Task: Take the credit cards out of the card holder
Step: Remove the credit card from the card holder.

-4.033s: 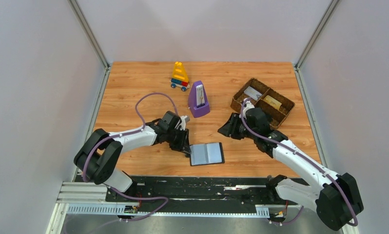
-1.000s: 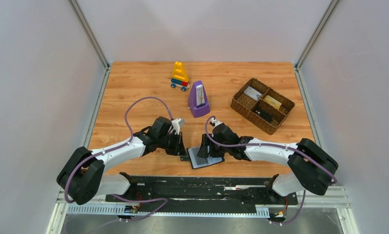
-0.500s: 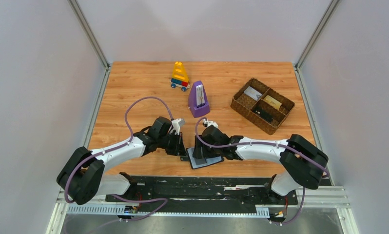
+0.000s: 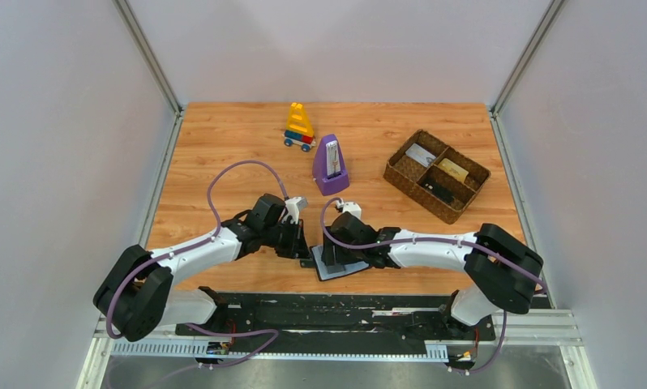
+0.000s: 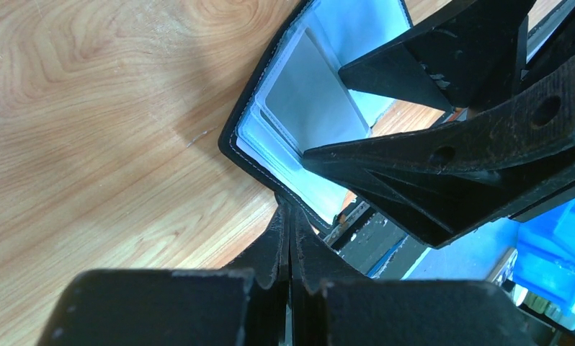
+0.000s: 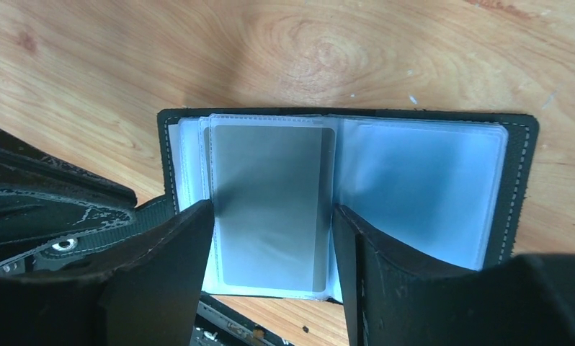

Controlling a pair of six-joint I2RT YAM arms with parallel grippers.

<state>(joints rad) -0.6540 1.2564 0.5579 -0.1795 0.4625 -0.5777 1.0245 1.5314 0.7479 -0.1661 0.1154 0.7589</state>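
The black card holder (image 4: 354,266) lies open near the table's front edge, showing clear pale-blue sleeves (image 6: 421,180). A grey credit card (image 6: 270,194) sits in its left sleeve and also shows in the left wrist view (image 5: 310,101). My left gripper (image 4: 307,258) is shut, by the holder's black strap (image 5: 256,162) at its left edge (image 5: 290,216). My right gripper (image 4: 334,251) is open just above the holder, its fingers (image 6: 371,274) straddling the grey card (image 6: 270,267). A yellow-orange card (image 4: 453,170) and a grey card (image 4: 420,154) lie in the brown tray.
The brown woven divided tray (image 4: 468,194) stands at the back right, with a dark item (image 4: 439,191) in its near compartment. A purple metronome (image 4: 330,167) stands just behind my grippers. A toy brick stack on wheels (image 4: 299,127) sits at the back.
My right arm has come down to the card holder and shifted left over its left panel. My left gripper has stayed at the holder's left edge.
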